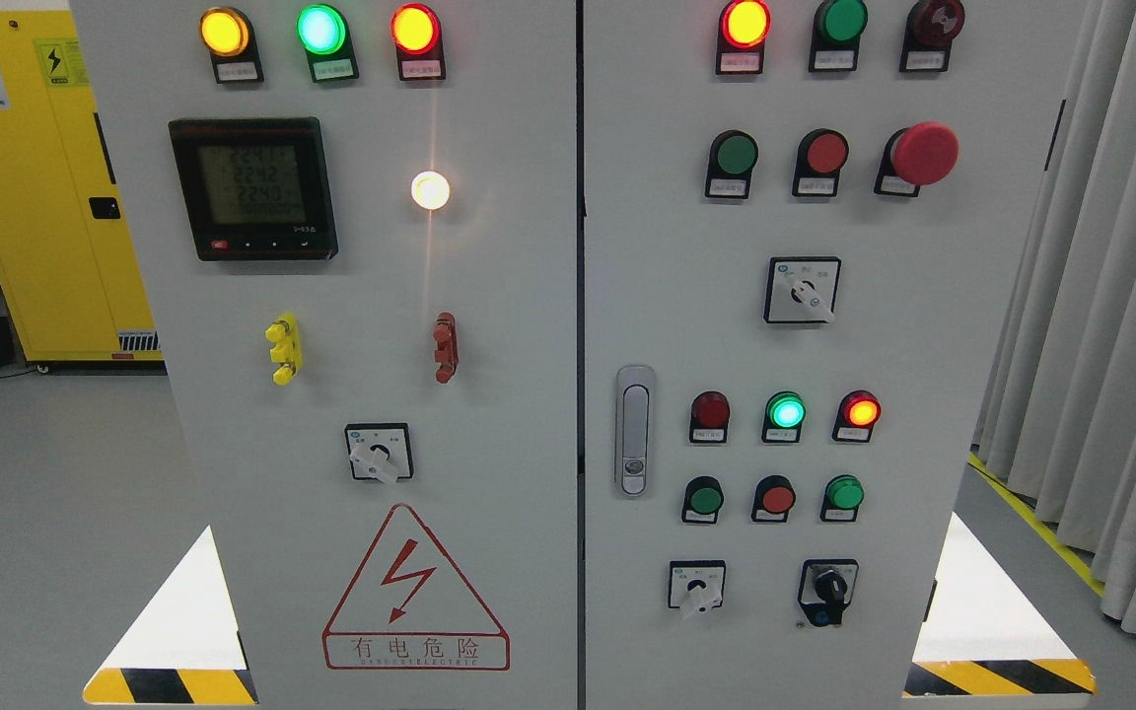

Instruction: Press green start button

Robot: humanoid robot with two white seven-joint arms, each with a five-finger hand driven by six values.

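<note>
Neither hand is in view, so finger state cannot be told. Several green buttons (pixel 732 155) sit on the right cabinet door (pixel 982 296), grouped beside red stop buttons (pixel 826 153) for operator reach; which is start is unclear.

A smooth pale grey floor (pixel 45 493) spreads at the left, where a tall yellow metal cabinet (pixel 45 197) with warning stickers stands. At the right hang pleated light grey curtains (pixel 1120 296), with a yellow floor line (pixel 1051 537) just beside their hems.
</note>
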